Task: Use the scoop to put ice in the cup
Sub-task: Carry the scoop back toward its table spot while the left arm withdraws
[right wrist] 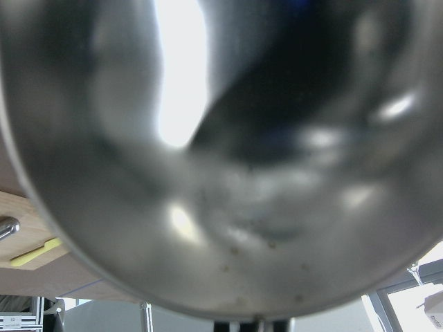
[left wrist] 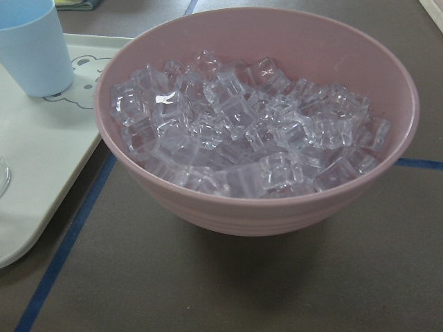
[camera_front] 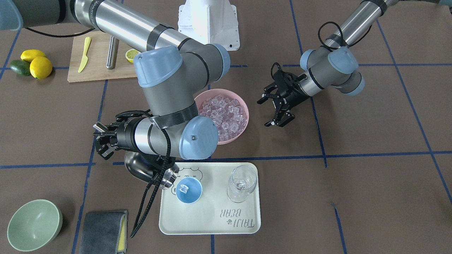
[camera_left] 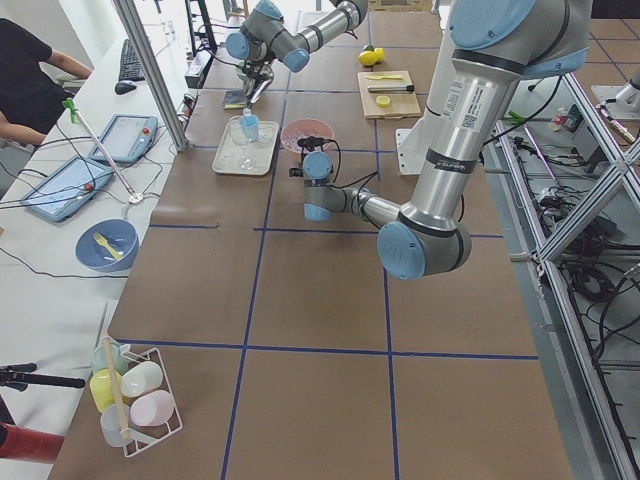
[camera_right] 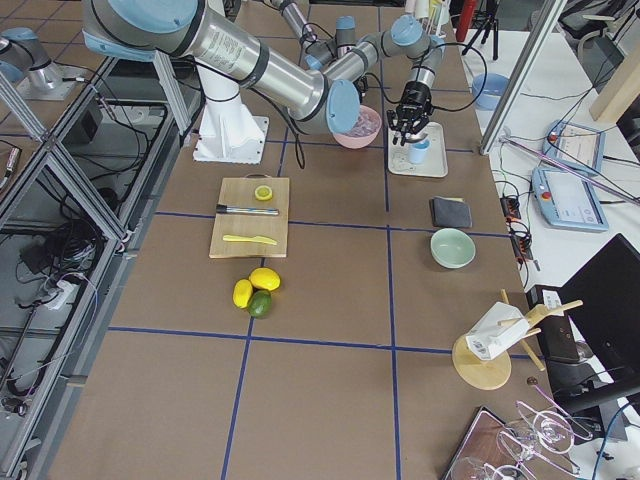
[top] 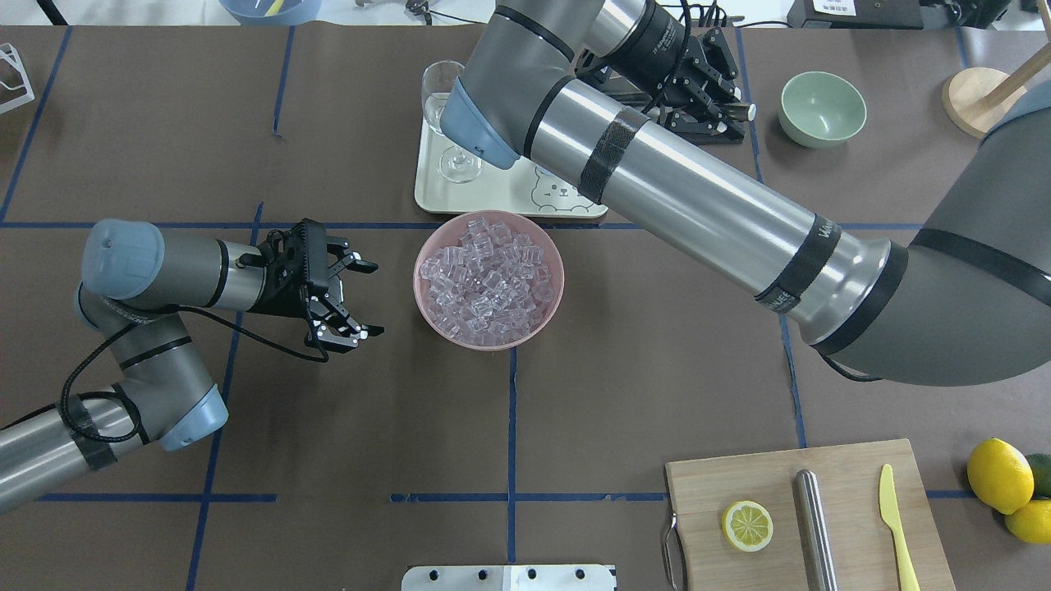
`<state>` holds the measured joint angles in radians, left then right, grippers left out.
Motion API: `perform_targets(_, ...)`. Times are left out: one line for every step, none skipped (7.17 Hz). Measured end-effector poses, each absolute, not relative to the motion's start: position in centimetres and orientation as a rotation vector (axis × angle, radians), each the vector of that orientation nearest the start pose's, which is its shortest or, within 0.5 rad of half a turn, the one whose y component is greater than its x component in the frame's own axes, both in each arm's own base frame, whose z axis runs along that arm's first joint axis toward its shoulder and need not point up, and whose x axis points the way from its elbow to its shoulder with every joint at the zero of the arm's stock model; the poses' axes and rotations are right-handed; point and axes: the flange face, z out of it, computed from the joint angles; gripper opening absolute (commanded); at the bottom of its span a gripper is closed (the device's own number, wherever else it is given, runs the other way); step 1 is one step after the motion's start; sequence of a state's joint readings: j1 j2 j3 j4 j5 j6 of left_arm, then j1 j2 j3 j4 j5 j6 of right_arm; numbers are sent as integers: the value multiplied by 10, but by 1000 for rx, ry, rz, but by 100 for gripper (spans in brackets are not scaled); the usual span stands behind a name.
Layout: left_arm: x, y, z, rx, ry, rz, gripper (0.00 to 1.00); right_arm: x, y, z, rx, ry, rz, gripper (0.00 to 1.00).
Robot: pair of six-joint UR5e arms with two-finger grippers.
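My right gripper (camera_front: 101, 141) is shut on the short handle of the steel scoop (camera_front: 139, 168). The scoop hangs tilted at the tray's corner, its mouth right beside the light-blue cup (camera_front: 192, 195). A couple of ice cubes (camera_front: 183, 188) lie in the cup. In the right wrist view the scoop's metal (right wrist: 221, 173) fills the frame. More ice (top: 486, 275) is heaped in the pink bowl (top: 427, 300). My left gripper (top: 369, 300) is open and empty, level with the bowl and a short way off it. The left wrist view looks at the bowl (left wrist: 263, 207) and the cup (left wrist: 31, 45).
The cream tray (camera_front: 212, 218) carries the cup and a clear wine glass (camera_front: 242, 183). A green bowl (camera_front: 33, 224) and a grey cloth (camera_front: 104, 231) lie past the tray's right-arm end. A cutting board (top: 829, 525) with knife, steel rod and lemon half is near the robot's base.
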<state>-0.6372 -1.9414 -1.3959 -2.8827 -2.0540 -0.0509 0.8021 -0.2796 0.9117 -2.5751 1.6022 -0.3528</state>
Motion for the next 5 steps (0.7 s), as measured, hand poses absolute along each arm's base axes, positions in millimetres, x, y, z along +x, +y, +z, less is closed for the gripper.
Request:
perform_targets(457,-446,388,1182,1099,1057,100,-449,-653,178,-393,61,-1108,0)
perform_targets(457,-446,388,1182,1100,1056,100,-450,-653,178,-387,51,-1106,0)
perform_targets(456,-447,388,1182,1100,1053,100,-453,-652,178,-369,14,-1095,0)
perform_targets(455,-448,388,1178,1100,1049,100,-452,-647,182,-339,-36,-1075,0)
perform_targets(454,-449,390,1172,1099,1045,100,-441,-638,195,-302,-88,-1041,0)
